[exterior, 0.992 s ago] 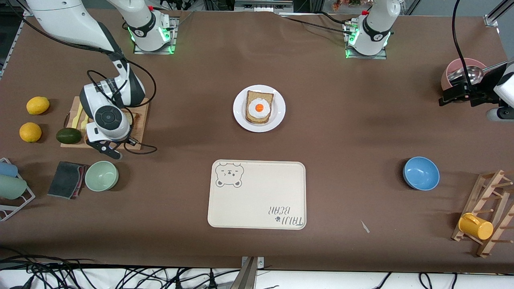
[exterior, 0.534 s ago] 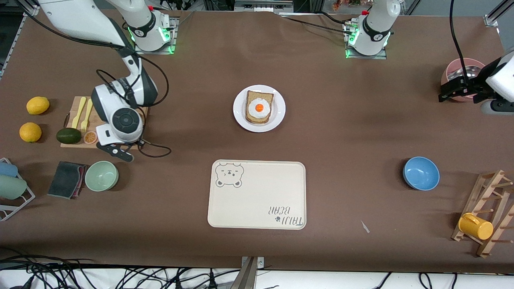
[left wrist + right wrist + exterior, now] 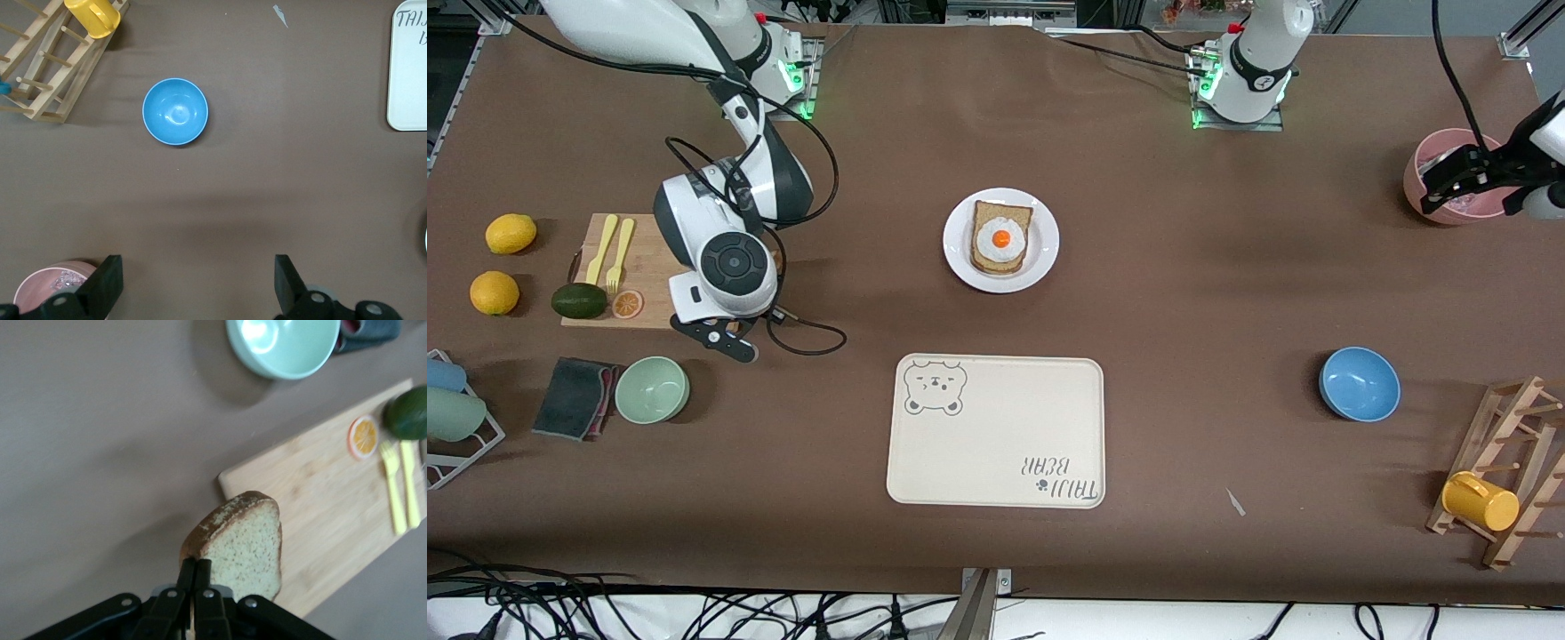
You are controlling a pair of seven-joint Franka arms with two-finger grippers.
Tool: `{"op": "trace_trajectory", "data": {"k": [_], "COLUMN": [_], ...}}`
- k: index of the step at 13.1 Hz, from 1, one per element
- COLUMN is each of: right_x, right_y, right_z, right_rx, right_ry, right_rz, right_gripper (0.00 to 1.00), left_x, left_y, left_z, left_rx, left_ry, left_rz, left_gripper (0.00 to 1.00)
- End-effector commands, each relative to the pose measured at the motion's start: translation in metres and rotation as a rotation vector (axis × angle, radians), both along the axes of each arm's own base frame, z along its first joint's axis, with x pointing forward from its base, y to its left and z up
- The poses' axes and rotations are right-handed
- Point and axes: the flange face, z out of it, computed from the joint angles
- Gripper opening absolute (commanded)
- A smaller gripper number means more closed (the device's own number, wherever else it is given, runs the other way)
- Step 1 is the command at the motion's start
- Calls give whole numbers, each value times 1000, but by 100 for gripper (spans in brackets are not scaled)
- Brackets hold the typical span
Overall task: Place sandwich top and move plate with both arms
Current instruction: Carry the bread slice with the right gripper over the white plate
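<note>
Front view: the plate [image 3: 1000,240] sits mid-table, toward the robots' edge, carrying a bread slice topped with a fried egg [image 3: 1000,238]. Nearer the camera lies the cream bear tray [image 3: 996,431]. The right gripper [image 3: 720,336] hangs over the corner of the wooden cutting board [image 3: 640,267] at the right arm's end; the sandwich top is hidden under the wrist here. On the board lie a yellow fork and knife [image 3: 609,251] and an orange slice [image 3: 627,304], with an avocado [image 3: 579,300] at its edge and two lemons [image 3: 503,262] beside it. A green bowl [image 3: 652,389] and a dark cloth [image 3: 574,396] lie nearer the camera. The left gripper [image 3: 1458,182] waits over a pink bowl [image 3: 1449,178] at the left arm's end; a blue bowl [image 3: 1359,383] and a wooden rack [image 3: 1507,471] with a yellow cup [image 3: 1480,500] stand nearer the camera. The table is covered in brown.

Left wrist view: the left gripper [image 3: 197,287] has its fingers spread wide, holding nothing, above bare brown table, with the blue bowl [image 3: 175,111] well clear of it.

Right wrist view: the right gripper [image 3: 193,577] is pressed together, pinching the sandwich top [image 3: 243,547] by its crust, the slice lifted over the board's [image 3: 333,500] corner.
</note>
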Motion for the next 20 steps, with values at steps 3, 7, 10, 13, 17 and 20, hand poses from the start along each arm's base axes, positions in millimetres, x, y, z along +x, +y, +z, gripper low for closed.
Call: {"op": "trace_trajectory", "data": {"k": [3,7,10,13,17,20], "right_x": [-15,-58,-70,-92,-110,-113], "right_y": [95,189,264,320,349,359], "right_z": [43,44,43,24,-12,-12], "right_rx": [135,174,220,237,228,259], "right_ry": [68,103,86,84,72,42], "right_rz": [-15,-85,-148,-162,-165,-157], "right_gripper": [0,0,0,0,0,0], "left_x": [-8,-8,-12,-11,-10,-14], "left_y": [-9,-19,-22,-22,-22,-18], "left_z": [-3,6,12,10,6,2], "left_rx": [18,7,-19,-19,-20,-25], "left_ry": [-12,-16,12,20,31,67], "left_rz": [-34,-40,-36,-36,-37,-33], "left_gripper": [100,100,100,100,100,100]}}
